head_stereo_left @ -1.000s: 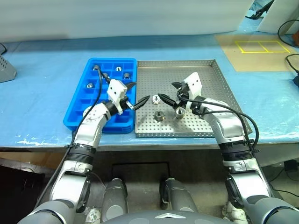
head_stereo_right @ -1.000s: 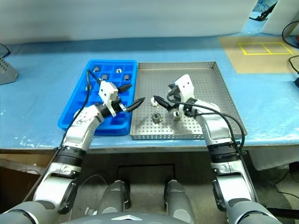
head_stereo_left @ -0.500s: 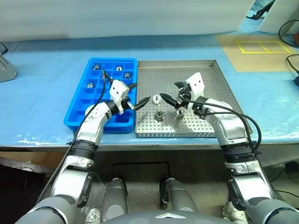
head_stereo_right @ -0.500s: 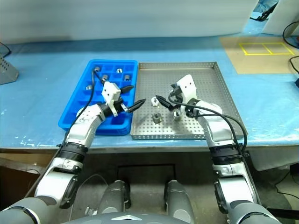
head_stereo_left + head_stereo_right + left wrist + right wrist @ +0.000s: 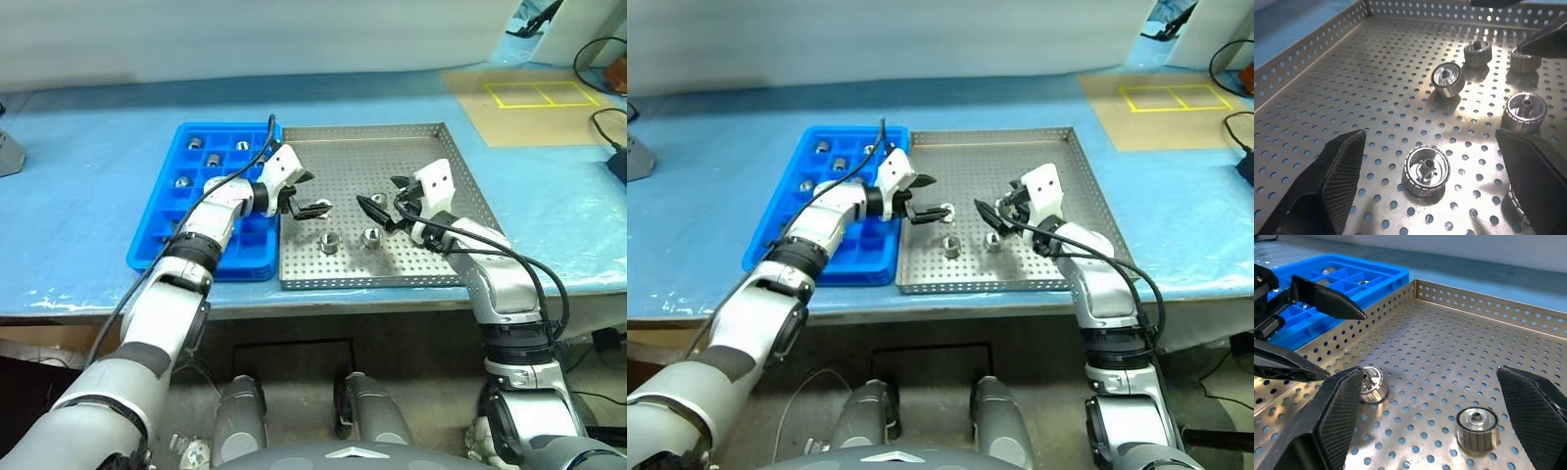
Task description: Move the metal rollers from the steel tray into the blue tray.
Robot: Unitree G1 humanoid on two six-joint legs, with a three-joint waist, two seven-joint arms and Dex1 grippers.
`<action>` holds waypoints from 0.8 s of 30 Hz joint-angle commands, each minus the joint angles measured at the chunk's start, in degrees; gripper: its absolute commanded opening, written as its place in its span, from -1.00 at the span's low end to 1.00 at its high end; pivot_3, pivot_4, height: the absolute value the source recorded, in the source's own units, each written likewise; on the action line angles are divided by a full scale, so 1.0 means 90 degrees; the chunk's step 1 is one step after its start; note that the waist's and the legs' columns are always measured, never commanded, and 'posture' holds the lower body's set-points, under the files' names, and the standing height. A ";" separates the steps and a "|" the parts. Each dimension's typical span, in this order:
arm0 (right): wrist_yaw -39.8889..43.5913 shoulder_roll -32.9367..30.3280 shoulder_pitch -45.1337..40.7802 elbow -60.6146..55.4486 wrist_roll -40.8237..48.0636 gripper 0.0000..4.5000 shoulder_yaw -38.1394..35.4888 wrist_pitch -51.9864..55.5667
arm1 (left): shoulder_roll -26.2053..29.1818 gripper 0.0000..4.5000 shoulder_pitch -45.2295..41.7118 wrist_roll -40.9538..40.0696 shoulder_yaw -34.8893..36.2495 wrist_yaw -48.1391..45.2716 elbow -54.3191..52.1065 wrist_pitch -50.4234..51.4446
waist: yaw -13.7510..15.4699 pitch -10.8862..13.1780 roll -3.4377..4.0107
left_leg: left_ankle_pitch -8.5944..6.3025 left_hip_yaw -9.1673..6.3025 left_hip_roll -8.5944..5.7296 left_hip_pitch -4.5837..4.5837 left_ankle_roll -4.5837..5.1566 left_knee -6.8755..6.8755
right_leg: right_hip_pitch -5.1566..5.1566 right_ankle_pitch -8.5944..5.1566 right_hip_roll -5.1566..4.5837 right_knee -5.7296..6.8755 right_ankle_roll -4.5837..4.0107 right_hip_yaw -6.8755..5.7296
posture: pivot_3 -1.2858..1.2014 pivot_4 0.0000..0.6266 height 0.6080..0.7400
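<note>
Both the left gripper (image 5: 306, 196) and right gripper (image 5: 384, 203), fingers wide apart and empty, hover over the steel tray (image 5: 431, 157), apparently lining up on its metal rollers (image 5: 1426, 170) for the blue tray (image 5: 157, 220).

A table (image 5: 88, 196) covered in light blue sheeting carries everything; the blue tray (image 5: 167, 230) lies on it toward the left, touching or just beside the steel tray (image 5: 392, 157), which sits to its right near the front edge; a tan mat (image 5: 534, 113) marked with yellow rectangles lies at the far right corner; a grey object (image 5: 8, 152) rests at the left edge; a black cable (image 5: 598, 117) lies at the right
</note>
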 commanded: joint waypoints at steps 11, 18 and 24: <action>-0.0352 -0.0030 0.0324 -0.0783 0.0176 0.99 -0.0326 0.0115 | -0.0481 1.00 -0.1463 0.1072 -0.0215 0.0028 0.1870 -0.0514 | -0.0026 0.0000 0.0000 | -0.0007 0.0000 -0.0001 0.0000 0.0015 0.0001 | 0.0008 0.0002 -0.0001 -0.0017 0.0002 -0.0001 | -0.37 -0.52 1.00; -0.0476 -0.0053 0.0453 -0.0914 0.0239 0.99 -0.0371 0.0142 | -0.0617 1.00 -0.1493 0.1617 -0.0379 0.0571 0.2044 -0.0419 | -0.0034 0.0000 0.0000 | -0.0009 0.0000 -0.0001 0.0000 0.0019 0.0007 | 0.0012 0.0004 -0.0001 -0.0019 0.0006 -0.0001 | -0.38 -0.52 1.00; -0.0529 -0.0059 0.0493 -0.0958 0.0274 0.99 -0.0372 0.0129 | -0.0796 1.00 -0.1431 0.1845 -0.0393 0.0789 0.2125 -0.0258 | -0.0037 0.0000 0.0000 | -0.0012 -0.0002 -0.0001 -0.0002 0.0027 0.0006 | 0.0017 0.0004 -0.0001 -0.0033 0.0007 -0.0001 | -0.39 -0.52 1.00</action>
